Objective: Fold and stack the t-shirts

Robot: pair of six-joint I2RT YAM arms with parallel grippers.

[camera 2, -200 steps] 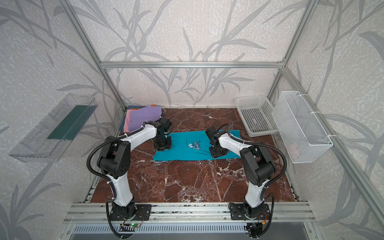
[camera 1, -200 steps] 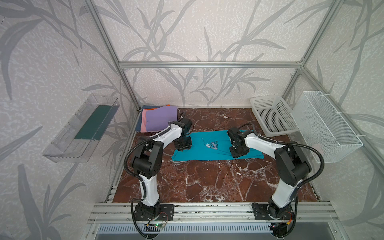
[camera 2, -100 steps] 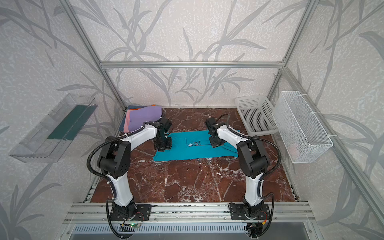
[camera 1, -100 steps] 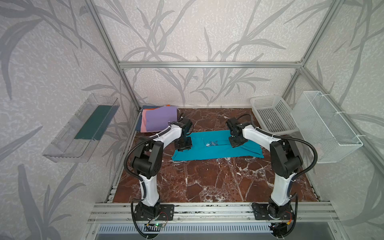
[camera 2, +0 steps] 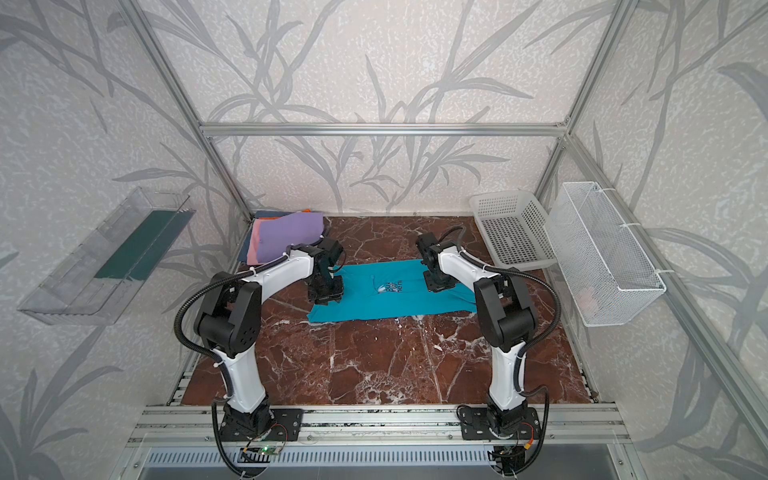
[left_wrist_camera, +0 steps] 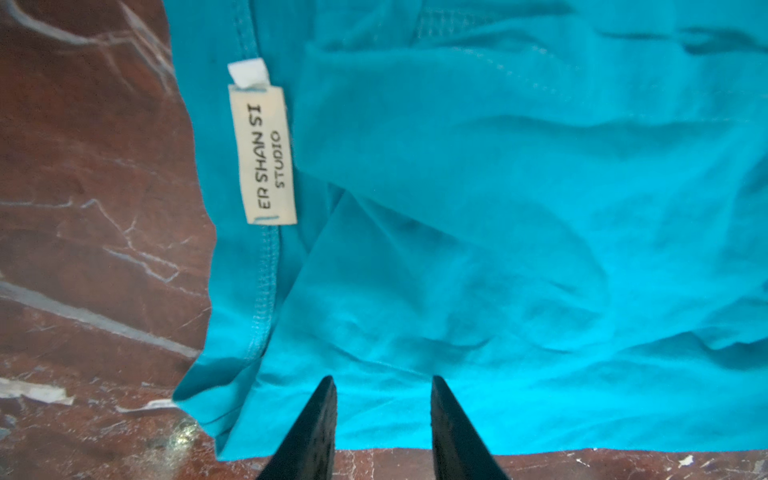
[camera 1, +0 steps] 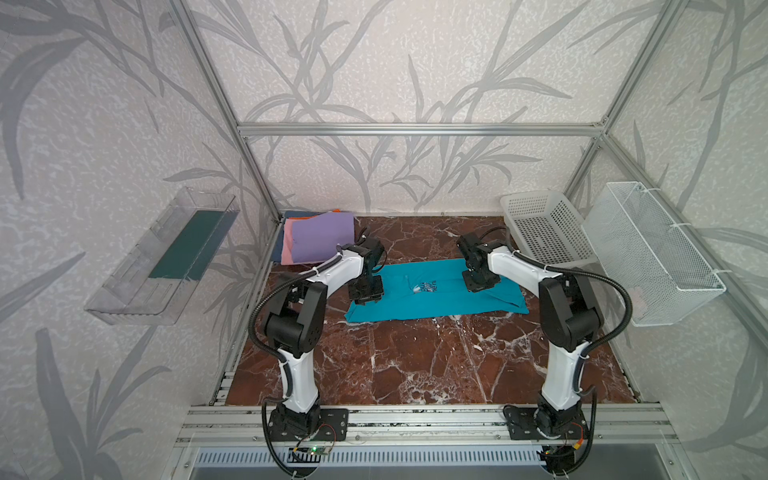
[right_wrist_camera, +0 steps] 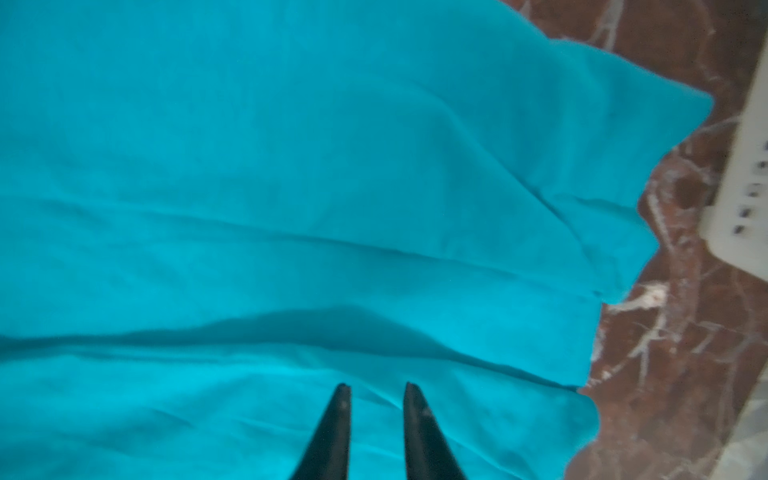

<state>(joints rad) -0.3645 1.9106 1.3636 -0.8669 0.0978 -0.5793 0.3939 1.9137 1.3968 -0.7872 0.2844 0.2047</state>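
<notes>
Teal cotton tee point(camera 1: 436, 291), soft, creased, folded to a long strip w/ white print, lies flat mid-table on glossy red-brown marble top point(camera 1: 415, 365). Lilac tee point(camera 1: 320, 235) tops folded stack point(camera 1: 286, 254), far-left corner. Left gripper point(left_wrist_camera: 381, 378) jaws apart over label point(left_wrist_camera: 266, 153) end; right gripper point(right_wrist_camera: 376, 385) narrowly apart, over other end. Leaf-print walls point(camera 1: 415, 62).

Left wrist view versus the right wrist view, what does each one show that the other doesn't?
Only the left wrist view: a cream label reading "ER SHAN SI STUDIO", sewn beside a stitched seam of the teal tee. Only the right wrist view: a corner of the white basket past the tee's edge. Both: the tee lying wrinkled on the marble table, with a gripper over the cloth, jaws apart; the left gripper stands wider than the right gripper.
</notes>
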